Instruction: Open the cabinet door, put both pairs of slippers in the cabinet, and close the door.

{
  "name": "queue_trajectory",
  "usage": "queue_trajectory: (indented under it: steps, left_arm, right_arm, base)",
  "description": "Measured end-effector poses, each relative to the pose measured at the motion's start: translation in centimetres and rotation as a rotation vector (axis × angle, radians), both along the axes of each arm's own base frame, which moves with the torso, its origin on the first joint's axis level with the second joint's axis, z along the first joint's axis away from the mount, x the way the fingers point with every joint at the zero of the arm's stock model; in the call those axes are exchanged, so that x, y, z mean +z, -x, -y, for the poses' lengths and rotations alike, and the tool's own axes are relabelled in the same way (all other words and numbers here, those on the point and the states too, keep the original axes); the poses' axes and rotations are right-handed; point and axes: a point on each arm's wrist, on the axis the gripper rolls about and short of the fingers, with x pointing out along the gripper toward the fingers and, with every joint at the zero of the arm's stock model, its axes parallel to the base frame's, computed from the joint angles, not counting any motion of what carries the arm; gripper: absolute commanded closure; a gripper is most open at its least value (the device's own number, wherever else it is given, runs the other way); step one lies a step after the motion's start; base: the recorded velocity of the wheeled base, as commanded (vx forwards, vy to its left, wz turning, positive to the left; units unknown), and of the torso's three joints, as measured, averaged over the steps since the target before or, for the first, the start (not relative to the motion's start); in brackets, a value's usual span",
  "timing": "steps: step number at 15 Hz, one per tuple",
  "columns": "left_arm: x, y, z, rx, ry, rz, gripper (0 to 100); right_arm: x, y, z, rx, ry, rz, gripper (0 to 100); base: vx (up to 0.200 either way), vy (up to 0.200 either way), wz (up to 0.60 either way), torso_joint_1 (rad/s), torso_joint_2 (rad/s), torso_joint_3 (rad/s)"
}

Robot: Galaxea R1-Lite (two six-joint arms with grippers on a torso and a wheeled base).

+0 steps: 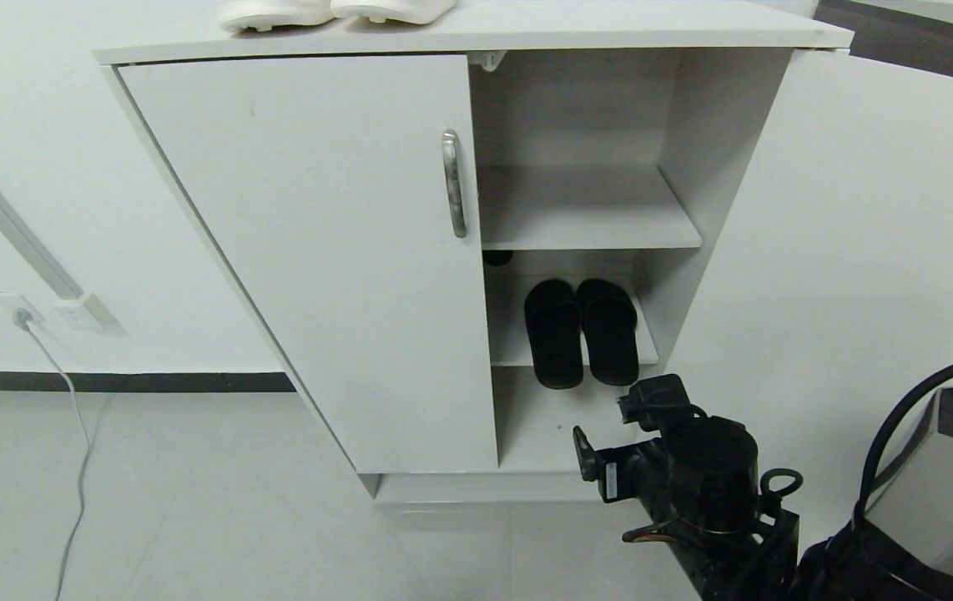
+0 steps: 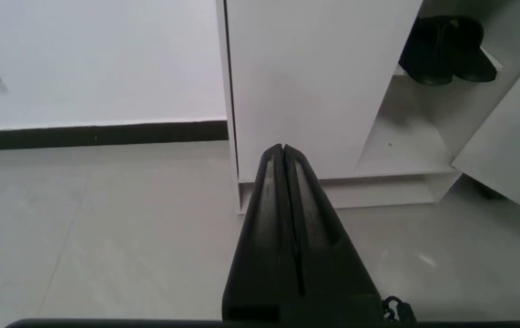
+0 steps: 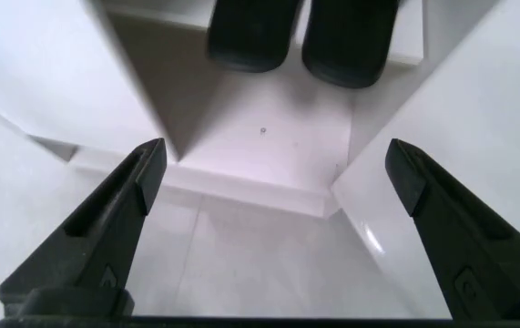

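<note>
Slippers come in two pairs: the white slippers (image 1: 335,10) sit on top of the cabinet (image 1: 610,35), towards its left half, and reach past the head view's upper edge. The black slippers (image 1: 564,334) lie side by side on the middle shelf (image 1: 647,346) of the cabinet's right compartment, with their near ends sticking out a little past the shelf's front edge.

Far left, a wall socket (image 1: 17,313) has a grey cable (image 1: 76,434) plugged in, which trails down onto the tiled floor (image 1: 193,517). The left hand (image 2: 282,150) hangs low above this floor with its two fingers pressed together and nothing between them. It points at the foot of the cabinet, near the lower corner of the left door (image 1: 310,250). That door is closed, with an upright metal handle (image 1: 454,184) close to its right edge.

To the right of the handle the compartment stands open. Its upper shelf (image 1: 585,209) is bare, and the black pair is one level below it. The right hand (image 3: 273,159) is in front of the bottom compartment, just below the black slippers, with its fingers (image 3: 114,219) spread wide apart and holding nothing. Farthest right, the right door (image 1: 860,234) is swung fully open.
</note>
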Motion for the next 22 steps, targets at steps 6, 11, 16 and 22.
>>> queue_trajectory:
  steps: [6, 11, 16, 22]
  left_arm:
    - [0.0, 0.0, 0.0, 0.0, 0.0, 0.0, 100]
    - [-0.01, 0.0, 0.0, -0.001, -0.001, -0.001, 100]
    - [-0.02, 0.0, 0.0, -0.001, -0.001, -0.001, 100]
    - [-0.01, 0.0, 0.0, -0.001, -0.001, -0.001, 100]
  right_arm:
    - [-0.04, 0.07, 0.05, 0.0, 0.002, -0.001, 0]
    - [0.15, 0.26, 0.12, 0.002, 0.0, 0.002, 0]
    - [0.27, 0.42, 0.11, 0.005, -0.002, 0.004, 0]
    - [0.36, 0.59, 0.19, 0.0, -0.014, 0.02, 0]
  base:
    - [0.0, 0.0, 0.0, 0.0, 0.0, 0.0]
    - [0.0, 0.0, 0.0, 0.001, 0.0, 0.018]
    - [0.0, 0.0, 0.0, 0.003, 0.0, 0.172]
    - [0.0, 0.0, 0.0, 0.002, 0.0, 0.205]
